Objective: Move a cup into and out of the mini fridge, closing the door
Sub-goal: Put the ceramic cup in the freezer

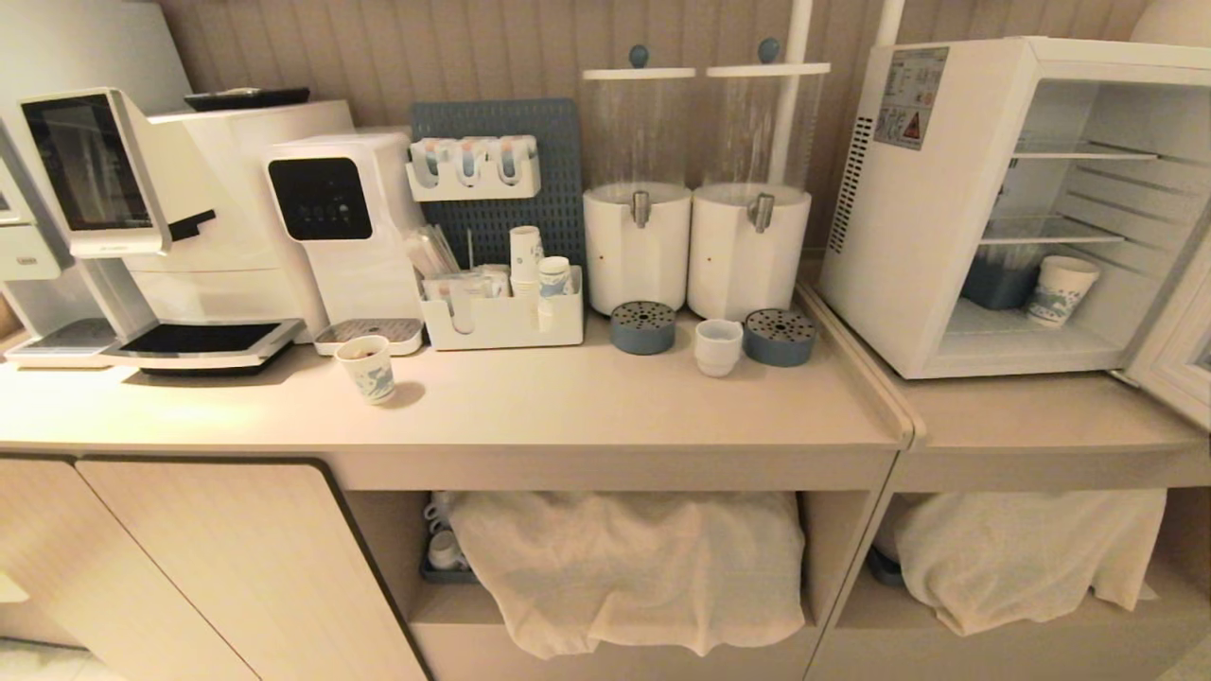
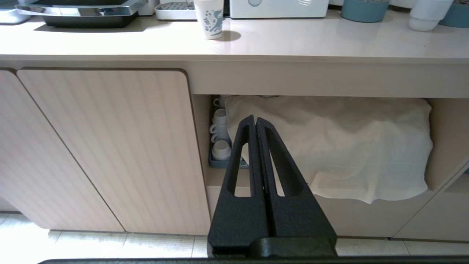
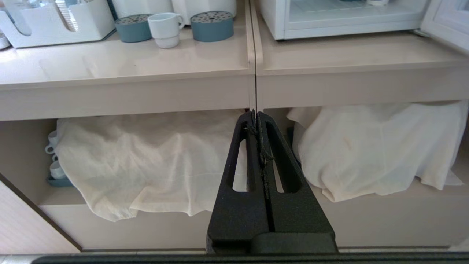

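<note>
The cup (image 1: 718, 345) stands on the counter (image 1: 568, 407) tightly flanked: a blue drip tray (image 1: 642, 327) at its left, another (image 1: 780, 337) just beside its right, two tall dispensers (image 1: 700, 246) close behind. Its near side faces bare counter. To the right, the mini fridge (image 1: 908, 236) stands with its door (image 1: 1178, 350) swung wide at the far right. On the fridge floor a paper cup (image 1: 1061, 290) and a dark blue container (image 1: 999, 281) fill the back, leaving the front bare. Wire shelves (image 1: 1050, 230) limit height above.
</note>
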`<state>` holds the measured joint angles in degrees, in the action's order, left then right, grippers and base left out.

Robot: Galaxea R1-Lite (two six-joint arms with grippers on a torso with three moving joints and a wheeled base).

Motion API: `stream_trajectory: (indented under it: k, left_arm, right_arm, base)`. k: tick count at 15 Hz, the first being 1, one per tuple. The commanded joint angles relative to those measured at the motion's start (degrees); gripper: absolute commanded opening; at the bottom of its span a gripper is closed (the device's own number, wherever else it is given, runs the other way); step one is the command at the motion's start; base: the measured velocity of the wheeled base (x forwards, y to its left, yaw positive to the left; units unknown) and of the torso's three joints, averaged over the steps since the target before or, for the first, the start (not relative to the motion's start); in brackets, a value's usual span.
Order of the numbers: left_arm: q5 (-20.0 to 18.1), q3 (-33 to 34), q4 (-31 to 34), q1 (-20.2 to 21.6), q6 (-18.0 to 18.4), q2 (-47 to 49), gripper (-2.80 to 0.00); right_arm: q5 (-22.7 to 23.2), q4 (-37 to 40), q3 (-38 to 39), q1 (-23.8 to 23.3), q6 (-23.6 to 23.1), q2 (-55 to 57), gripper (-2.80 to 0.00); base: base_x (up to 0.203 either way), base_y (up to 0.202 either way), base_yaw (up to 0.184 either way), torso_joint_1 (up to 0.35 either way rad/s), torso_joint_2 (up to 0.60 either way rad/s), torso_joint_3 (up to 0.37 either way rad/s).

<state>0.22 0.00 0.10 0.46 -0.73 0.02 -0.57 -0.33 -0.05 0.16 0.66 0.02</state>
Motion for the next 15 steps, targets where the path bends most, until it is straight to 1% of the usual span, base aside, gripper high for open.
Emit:
stream_trajectory:
  k: [1, 10, 12, 15]
  left_arm:
    - [0.0, 0.0, 0.0, 0.0, 0.0, 0.0, -2.8]
    - [0.2, -0.1, 0.0, 0.0, 0.6, 0.0, -2.8]
    - [0.2, -0.1, 0.0, 0.0, 0.6, 0.1, -2.8]
    - [0.2, -0.1, 0.0, 0.0, 0.6, 0.1, -2.8]
  right_arm:
    - [0.0, 0.0, 0.0, 0.0, 0.0, 0.1, -2.8]
    - [0.0, 0.0, 0.0, 0.0, 0.0, 0.1, -2.8]
    - [0.0, 0.0, 0.0, 0.0, 0.0, 0.1, -2.8]
    - [0.0, 0.0, 0.0, 0.0, 0.0, 0.1, -2.8]
  base:
    - [0.0, 0.0, 0.0, 0.0, 0.0, 0.0]
    - [0.0, 0.0, 0.0, 0.0, 0.0, 0.0]
    - [0.092, 0.0, -0.003, 0.002, -0.01, 0.004]
    - [0.186, 0.0, -0.002, 0.004, 0.0, -0.002]
